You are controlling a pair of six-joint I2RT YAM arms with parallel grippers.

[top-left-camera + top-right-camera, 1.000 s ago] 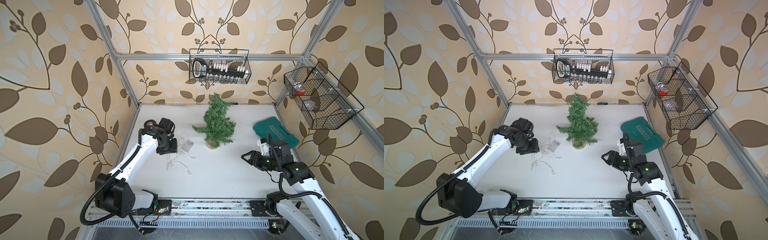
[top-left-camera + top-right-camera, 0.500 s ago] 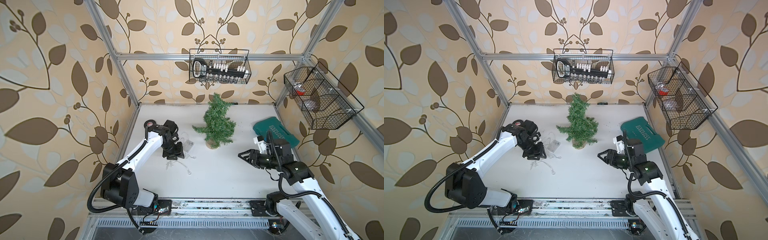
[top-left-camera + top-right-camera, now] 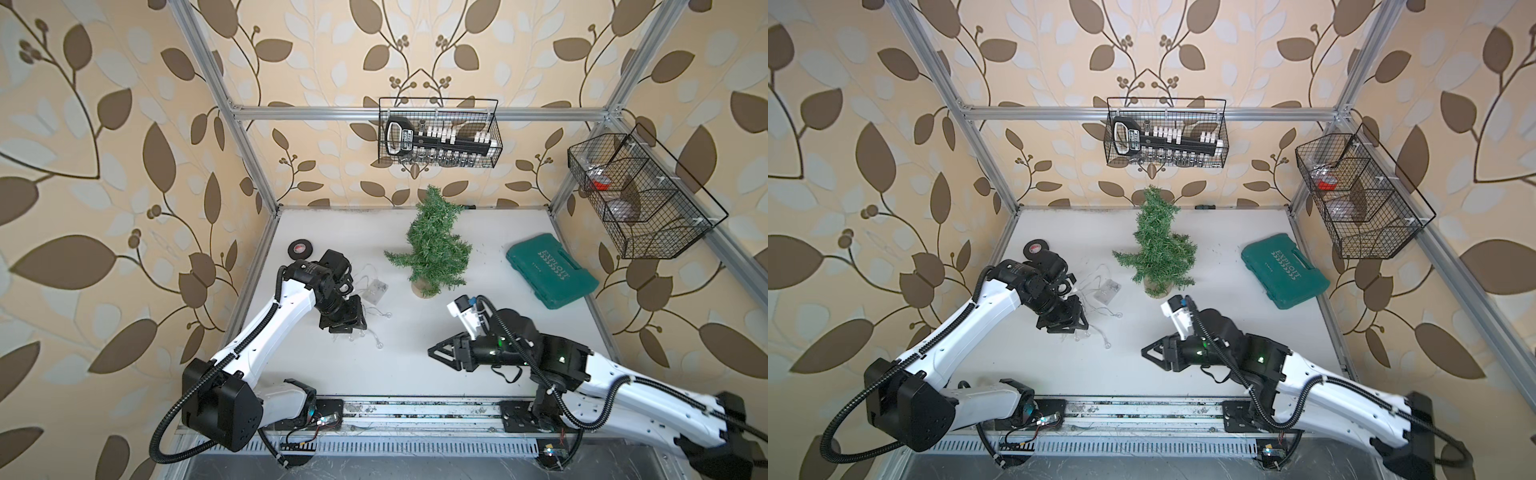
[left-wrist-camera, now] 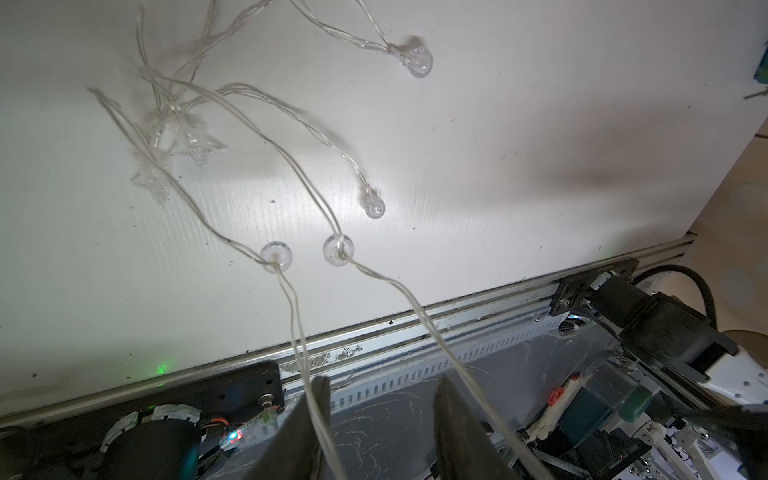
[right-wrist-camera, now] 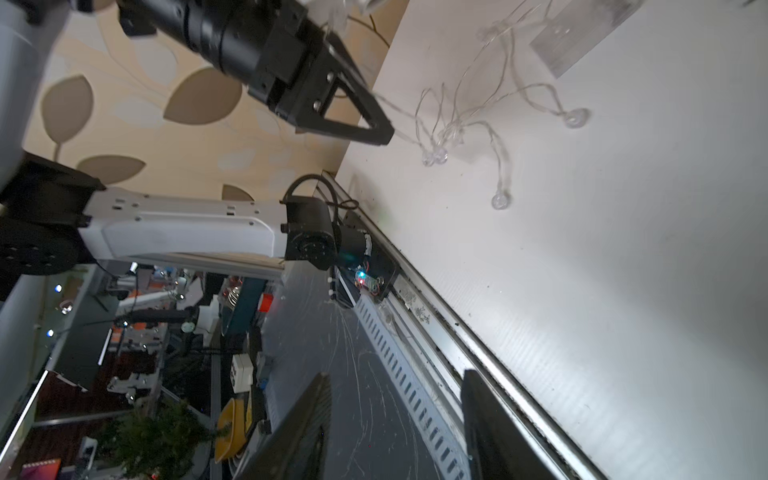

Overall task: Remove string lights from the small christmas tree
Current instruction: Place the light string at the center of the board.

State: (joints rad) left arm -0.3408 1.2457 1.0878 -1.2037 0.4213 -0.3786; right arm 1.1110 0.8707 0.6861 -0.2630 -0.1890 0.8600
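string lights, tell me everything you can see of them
The string lights are a thin clear-silvery wire with small clear globe bulbs and two star bulbs, joined to a clear battery box. Unlit, they lie in a loose tangle on the white table, beside the tree and off it. Two strands drape over the open left gripper.

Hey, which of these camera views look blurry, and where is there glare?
Left wrist view: the string lights look fairly sharp, glare pools on the table, and the fingers of the left hand sit dark and soft. Right wrist view: the string lights are smeared. Both top views: sharp, evenly lit.
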